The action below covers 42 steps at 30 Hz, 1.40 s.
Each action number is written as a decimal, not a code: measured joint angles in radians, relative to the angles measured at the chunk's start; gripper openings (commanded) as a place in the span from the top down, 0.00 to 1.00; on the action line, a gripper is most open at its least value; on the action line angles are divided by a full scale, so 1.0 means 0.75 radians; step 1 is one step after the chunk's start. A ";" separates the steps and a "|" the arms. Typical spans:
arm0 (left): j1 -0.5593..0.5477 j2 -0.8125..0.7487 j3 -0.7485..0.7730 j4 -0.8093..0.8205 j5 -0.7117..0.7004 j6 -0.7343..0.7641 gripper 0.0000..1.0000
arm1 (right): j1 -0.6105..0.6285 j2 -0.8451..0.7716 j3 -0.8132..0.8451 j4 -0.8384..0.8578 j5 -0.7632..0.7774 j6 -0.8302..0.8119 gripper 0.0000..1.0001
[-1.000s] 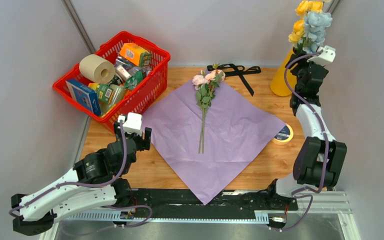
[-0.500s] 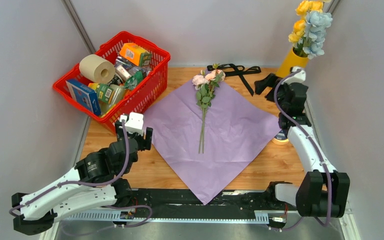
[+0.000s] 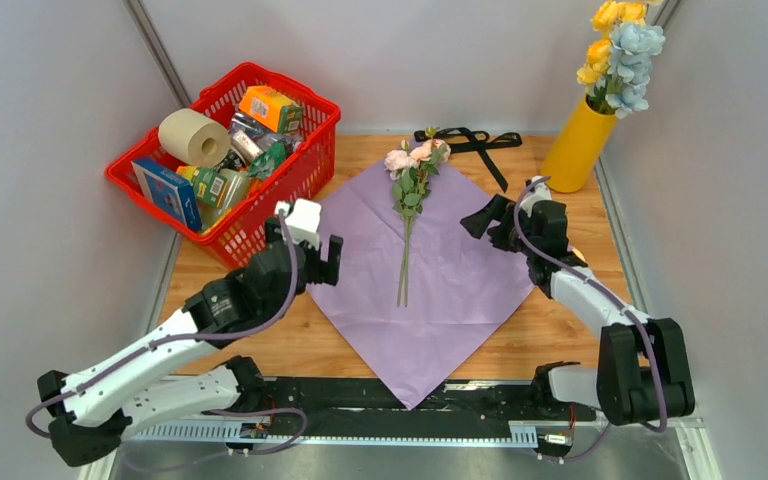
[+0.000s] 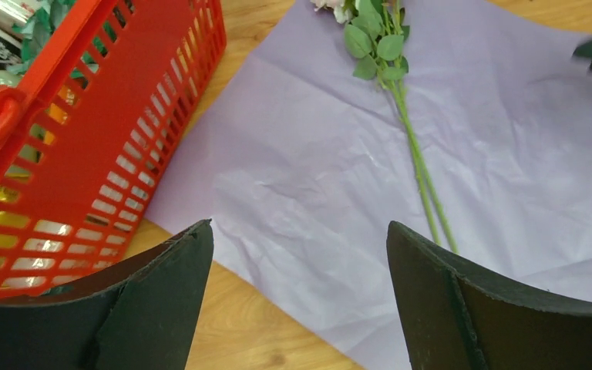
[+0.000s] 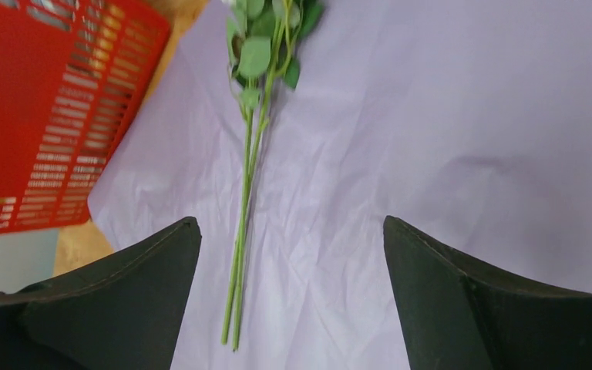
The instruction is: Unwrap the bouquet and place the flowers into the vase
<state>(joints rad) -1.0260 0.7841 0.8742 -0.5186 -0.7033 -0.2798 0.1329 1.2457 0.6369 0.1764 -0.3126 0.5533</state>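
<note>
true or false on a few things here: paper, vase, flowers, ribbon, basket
1. The wrapping paper lies spread flat on the table. True.
2. The vase is empty. False: it holds yellow and pale blue flowers.
3. The pink flowers lie on the paper with their stems pointing toward the arms' bases. True.
4. The black ribbon is tied round the stems. False: it lies loose on the table beyond the paper's far corner.
5. The red basket stands to the left of the paper. True.
</note>
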 measured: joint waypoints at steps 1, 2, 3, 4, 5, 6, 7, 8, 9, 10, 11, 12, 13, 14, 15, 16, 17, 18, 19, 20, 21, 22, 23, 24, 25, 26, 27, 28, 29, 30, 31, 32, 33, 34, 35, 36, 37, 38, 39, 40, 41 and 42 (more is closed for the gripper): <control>0.066 0.039 0.035 0.011 0.073 -0.004 0.12 | 0.009 0.017 -0.023 0.018 -0.025 0.014 0.12; 0.142 0.085 0.073 0.020 0.145 -0.010 0.13 | 0.027 0.044 -0.044 0.037 -0.046 0.031 0.14; 0.206 0.116 0.103 0.032 0.205 -0.018 0.13 | 0.049 0.073 -0.050 0.043 -0.063 0.042 0.17; 0.311 0.173 0.146 0.040 0.316 -0.031 0.13 | 0.077 0.106 -0.050 0.061 -0.073 0.053 0.20; 0.395 0.221 0.176 0.052 0.393 -0.041 0.14 | 0.104 0.138 -0.048 0.080 -0.082 0.062 0.23; 0.466 0.263 0.197 0.061 0.474 -0.052 0.14 | 0.129 0.163 -0.045 0.096 -0.087 0.069 0.26; 0.536 0.302 0.211 0.066 0.550 -0.066 0.14 | 0.161 0.198 -0.035 0.113 -0.087 0.079 0.28; 0.582 0.330 0.215 0.069 0.606 -0.074 0.14 | 0.191 0.236 -0.022 0.132 -0.086 0.091 0.30; 0.626 0.358 0.216 0.069 0.676 -0.084 0.14 | 0.216 0.270 -0.006 0.144 -0.083 0.098 0.32; 0.670 0.390 0.215 0.068 0.753 -0.097 0.14 | 0.249 0.315 0.021 0.155 -0.070 0.105 0.34; 0.695 0.414 0.212 0.069 0.824 -0.107 0.14 | 0.279 0.367 0.057 0.163 -0.059 0.109 0.37; 0.718 0.430 0.200 0.083 0.893 -0.119 0.14 | 0.308 0.419 0.099 0.166 -0.046 0.111 0.39; 0.735 0.439 0.179 0.102 0.960 -0.132 0.14 | 0.334 0.474 0.148 0.169 -0.034 0.112 0.42; 0.746 0.443 0.157 0.117 1.013 -0.140 0.14 | 0.358 0.527 0.200 0.165 -0.021 0.112 0.45; 0.757 0.442 0.122 0.143 1.080 -0.150 0.14 | 0.381 0.585 0.260 0.165 -0.006 0.110 0.47; 0.760 0.443 0.096 0.157 1.126 -0.155 0.14 | 0.401 0.636 0.316 0.165 0.011 0.108 0.48; 0.762 0.444 0.071 0.164 1.165 -0.158 0.14 | 0.419 0.680 0.366 0.163 0.031 0.106 0.49; 0.762 0.447 0.053 0.166 1.199 -0.158 0.15 | 0.435 0.716 0.409 0.157 0.052 0.102 0.49; 0.762 0.451 0.043 0.166 1.222 -0.159 0.15 | 0.447 0.741 0.438 0.150 0.074 0.098 0.50; 0.762 0.456 0.038 0.165 1.246 -0.158 0.15 | 0.461 0.767 0.473 0.134 0.103 0.091 0.50; 0.761 0.460 0.037 0.167 1.266 -0.159 0.15 | 0.474 0.793 0.508 0.119 0.133 0.081 0.51; 0.762 0.460 0.037 0.172 1.281 -0.158 0.15 | 0.486 0.817 0.540 0.105 0.164 0.070 0.52; 0.762 0.459 0.037 0.180 1.292 -0.158 0.15 | 0.494 0.834 0.563 0.091 0.189 0.060 0.53; 0.762 0.458 0.037 0.189 1.301 -0.158 0.15 | 0.502 0.851 0.589 0.074 0.218 0.048 0.55; 0.762 0.456 0.037 0.191 1.307 -0.158 0.15 | 0.509 0.868 0.612 0.058 0.247 0.035 0.56; 0.762 0.454 0.037 0.191 1.310 -0.157 0.15 | 0.515 0.882 0.632 0.047 0.278 0.023 0.57; 0.763 0.449 0.037 0.190 1.310 -0.157 0.15 | 0.519 0.895 0.652 0.031 0.302 0.014 0.57; 0.764 0.444 0.037 0.190 1.311 -0.157 0.15 | 0.520 0.907 0.667 0.022 0.317 0.009 0.58; 0.764 0.433 0.036 0.191 1.312 -0.157 0.15 | 0.521 0.926 0.695 0.003 0.335 0.001 0.58; 0.765 0.419 0.033 0.194 1.314 -0.158 0.15 | 0.521 0.941 0.715 -0.006 0.351 -0.005 0.58; 0.766 0.407 0.031 0.197 1.317 -0.158 0.15 | 0.521 0.964 0.743 -0.019 0.373 -0.011 0.59; 0.767 0.392 0.029 0.202 1.321 -0.159 0.15 | 0.521 0.987 0.770 -0.029 0.391 -0.015 0.59; 0.767 0.380 0.028 0.205 1.321 -0.159 0.15 | 0.521 1.005 0.790 -0.037 0.407 -0.020 0.59; 0.767 0.370 0.028 0.210 1.321 -0.159 0.15 | 0.521 1.020 0.806 -0.048 0.422 -0.023 0.59; 0.767 0.364 0.028 0.212 1.320 -0.159 0.15 | 0.520 1.031 0.816 -0.058 0.433 -0.027 0.59; 0.767 0.358 0.028 0.213 1.320 -0.158 0.15 | 0.521 1.042 0.829 -0.070 0.447 -0.032 0.59; 0.767 0.354 0.028 0.213 1.320 -0.159 0.15 | 0.520 1.053 0.840 -0.081 0.458 -0.035 0.59; 0.767 0.350 0.028 0.215 1.320 -0.158 0.15 | 0.521 1.063 0.851 -0.091 0.470 -0.039 0.59; 0.767 0.349 0.028 0.215 1.320 -0.159 0.15 | 0.521 1.068 0.854 -0.095 0.477 -0.041 0.59; 0.767 0.347 0.028 0.215 1.319 -0.158 0.15 | 0.521 1.074 0.859 -0.101 0.487 -0.044 0.59; 0.767 0.345 0.028 0.215 1.319 -0.158 0.15 | 0.523 1.079 0.864 -0.103 0.492 -0.046 0.60; 0.767 0.343 0.028 0.215 1.318 -0.158 0.15 | 0.526 1.085 0.872 -0.110 0.501 -0.049 0.60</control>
<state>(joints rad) -0.4507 1.0416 0.8951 -0.3573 0.2855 -0.3985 0.5278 2.0594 1.2911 0.0937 0.0631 0.5167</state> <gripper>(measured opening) 0.850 0.409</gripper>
